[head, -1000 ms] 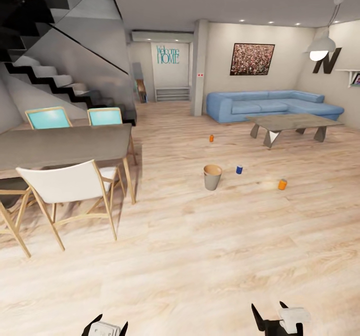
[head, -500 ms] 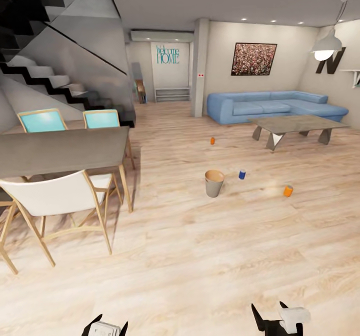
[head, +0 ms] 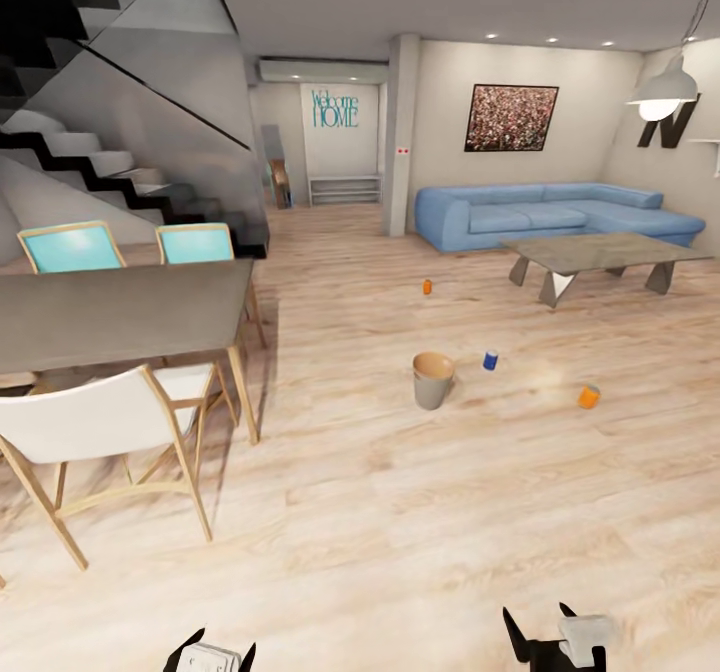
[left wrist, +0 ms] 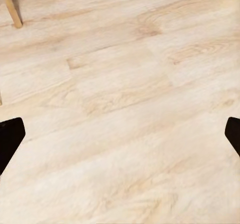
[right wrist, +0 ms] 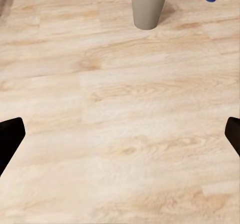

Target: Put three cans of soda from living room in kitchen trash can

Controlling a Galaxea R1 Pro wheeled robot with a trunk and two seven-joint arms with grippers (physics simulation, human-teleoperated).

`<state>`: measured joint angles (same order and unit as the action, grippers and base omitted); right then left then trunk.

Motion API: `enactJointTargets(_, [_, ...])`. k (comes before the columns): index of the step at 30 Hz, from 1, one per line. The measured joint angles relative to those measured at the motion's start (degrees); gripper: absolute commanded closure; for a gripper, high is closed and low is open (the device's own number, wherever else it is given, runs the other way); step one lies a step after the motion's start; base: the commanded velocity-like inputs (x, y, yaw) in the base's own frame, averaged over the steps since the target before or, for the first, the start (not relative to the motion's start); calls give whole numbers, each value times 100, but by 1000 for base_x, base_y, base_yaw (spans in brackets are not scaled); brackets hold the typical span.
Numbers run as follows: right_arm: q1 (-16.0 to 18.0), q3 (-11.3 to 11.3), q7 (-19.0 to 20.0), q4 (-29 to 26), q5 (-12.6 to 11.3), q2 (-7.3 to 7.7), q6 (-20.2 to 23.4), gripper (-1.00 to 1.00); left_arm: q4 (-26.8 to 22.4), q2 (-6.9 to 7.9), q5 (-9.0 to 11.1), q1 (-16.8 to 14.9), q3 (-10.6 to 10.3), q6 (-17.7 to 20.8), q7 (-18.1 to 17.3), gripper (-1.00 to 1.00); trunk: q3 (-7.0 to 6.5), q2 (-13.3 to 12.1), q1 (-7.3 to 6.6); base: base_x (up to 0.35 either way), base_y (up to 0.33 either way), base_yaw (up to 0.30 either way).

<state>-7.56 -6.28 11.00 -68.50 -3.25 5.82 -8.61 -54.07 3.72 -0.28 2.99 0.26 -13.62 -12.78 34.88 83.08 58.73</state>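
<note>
Fingers on both grippers spread wide, empty; bin (head: 432,380) btw orange can (head: 589,397) & table (head: 120,314).

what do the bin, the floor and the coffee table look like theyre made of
The bin: smooth matte grey outside and copper-brown inside, perhaps plastic or painted metal. The floor: pale wood planks with visible grain and a light sheen. The coffee table: flat grey-brown top that looks like stone or tinted glass, on angled grey legs, possibly metal; the render leaves it open.

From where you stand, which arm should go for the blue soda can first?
Probably the right. The blue can stands right of centre ahead, just right of the trash can, on the right gripper's side. Both grippers look open and empty; the left gripper sits farther over.
</note>
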Motion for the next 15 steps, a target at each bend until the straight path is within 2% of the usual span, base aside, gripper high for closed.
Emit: enactJointTargets(15, [0,3,-1,4,0,-1,0,-100,1,-3,-2,0,0,0,3,-100,0,0,0,325,0,0])
